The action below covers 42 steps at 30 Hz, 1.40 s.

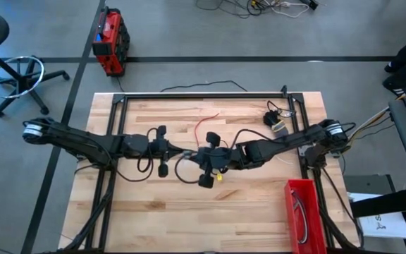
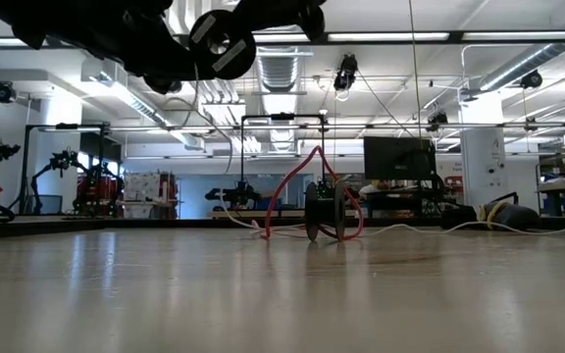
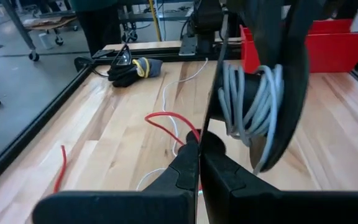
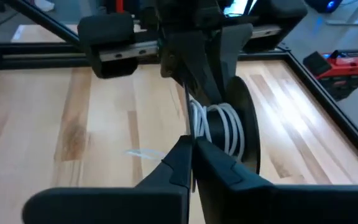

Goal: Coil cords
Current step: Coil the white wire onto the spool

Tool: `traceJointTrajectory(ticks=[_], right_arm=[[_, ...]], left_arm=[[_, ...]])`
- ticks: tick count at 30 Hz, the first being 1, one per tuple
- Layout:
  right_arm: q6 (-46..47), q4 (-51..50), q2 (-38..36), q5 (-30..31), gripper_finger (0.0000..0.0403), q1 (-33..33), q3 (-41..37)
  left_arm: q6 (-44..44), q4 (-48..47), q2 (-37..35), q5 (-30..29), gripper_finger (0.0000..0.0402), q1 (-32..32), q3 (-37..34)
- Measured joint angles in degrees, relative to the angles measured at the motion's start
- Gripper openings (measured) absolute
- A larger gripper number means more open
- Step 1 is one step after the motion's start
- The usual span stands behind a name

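I read both arms as extended toward the middle of the desk [image 1: 259,204], meeting above its center.

Left tool [image 3: 199,149]: in its own wrist view the two fingers are pressed together, with the thin dark edge of a spool running up from between the tips. I treat this tool as clamped on that edge. In the high view it sits just left of desk center [image 1: 166,149].

Right tool [image 4: 191,149]: its fingers are also closed together, with the spool's thin edge pinched at the tips. It sits immediately right of the left tool in the high view [image 1: 210,161].

White cord [image 3: 247,99]: it is wound in several turns around a dark spool held in the air between the two tools. The right wrist view shows the same turns [image 4: 219,127] just beyond the right tool's fingertips.

Red cord [image 1: 206,123]: it lies loose on the desk, on the far side of the tools. In the low view it rises in a loop [image 2: 297,186] around a small dark spool standing on the desk. In the left wrist view it curves across the wood [image 3: 166,124].

Black cable [image 1: 182,171]: one loop of the right arm's own cable hangs just below the tools.

A small dark bundle with a yellow tie [image 3: 132,67] rests near the far right corner of the desk frame. A red bin [image 1: 303,212] stands at the near right edge of the desk.
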Motion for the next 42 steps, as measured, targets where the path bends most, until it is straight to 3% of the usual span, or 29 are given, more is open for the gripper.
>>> traceJointTrajectory(ticks=[10,14,20,32,36,42], right_arm=[[0.0,0.3,-0.2,-3.2,0.0002,-0.8,0.0],[-0.7,1.5,-0.2,-4.5,0.0001,-0.8,0.0],[-2.3,3.1,-0.2,-7.4,0.0001,-0.8,0.0],[-3.9,2.8,-0.3,-8.0,0.0002,-0.7,0.0],[-2.6,2.2,-0.7,-7.9,0.0031,-0.7,0.0],[1.1,-7.3,-3.3,-3.8,0.0118,-0.5,0.0]], left_arm=[[1.1,-3.8,-7.8,1.6,0.0029,-0.3,0.1],[1.8,-3.5,-8.2,5.4,0.0042,-0.5,0.2],[1.9,-3.0,-6.9,6.3,0.0049,-0.6,0.2],[0.5,1.1,-4.3,6.9,0.0005,-0.6,0.1],[-0.6,1.5,-4.3,6.5,0.0002,-0.6,0.0],[-3.1,2.3,-10.9,5.3,0.0001,-0.6,0.1]])
